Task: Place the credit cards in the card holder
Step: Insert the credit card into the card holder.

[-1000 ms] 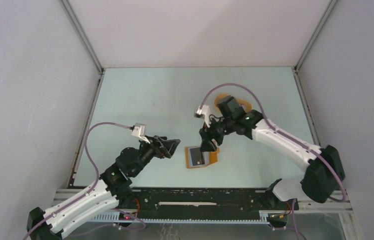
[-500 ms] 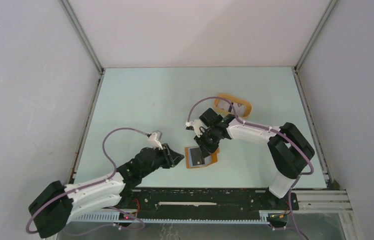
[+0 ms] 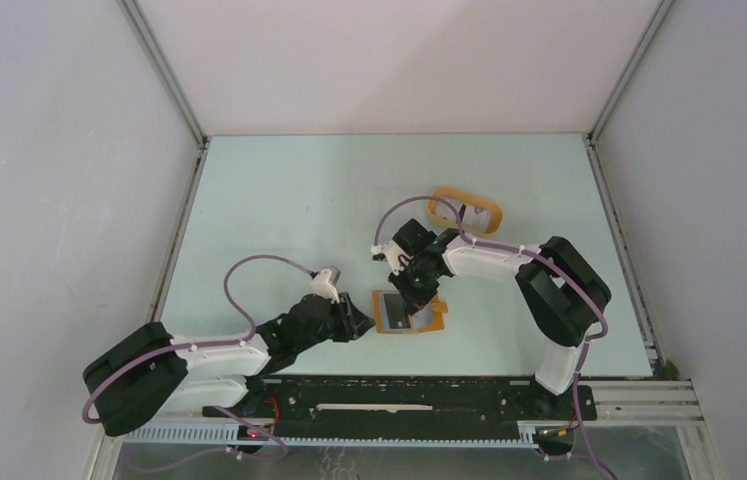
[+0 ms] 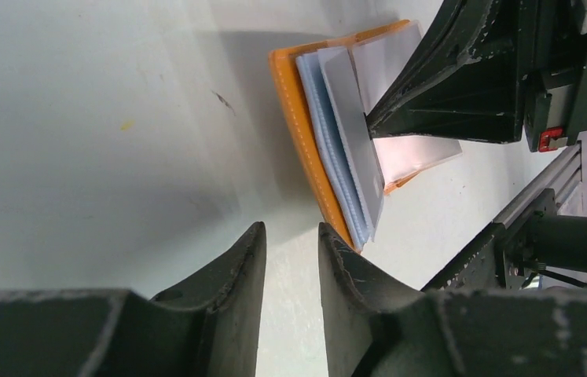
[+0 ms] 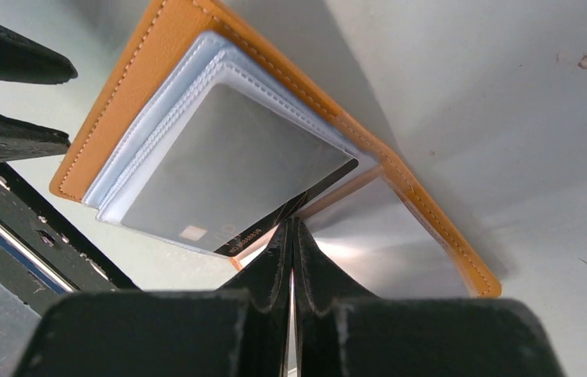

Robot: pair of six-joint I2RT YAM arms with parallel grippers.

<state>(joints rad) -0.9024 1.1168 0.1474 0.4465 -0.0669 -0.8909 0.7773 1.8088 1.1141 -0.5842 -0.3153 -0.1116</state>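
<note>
One grey credit card (image 5: 227, 165) lay in the open card holder (image 5: 156, 39); right jaws, clenched shut, touched its edge, while left jaws stood slightly parted, empty, just left.

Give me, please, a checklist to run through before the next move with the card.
1. Right gripper shut on the credit card at its edge: ok.
2. Card holder lying open on the table: ok.
3. Card fully seated inside the holder: cannot tell.
4. Left gripper steadying the holder: not ok; jaws empty, beside its corner.
5. Grippers apart from each other: ok.
</note>
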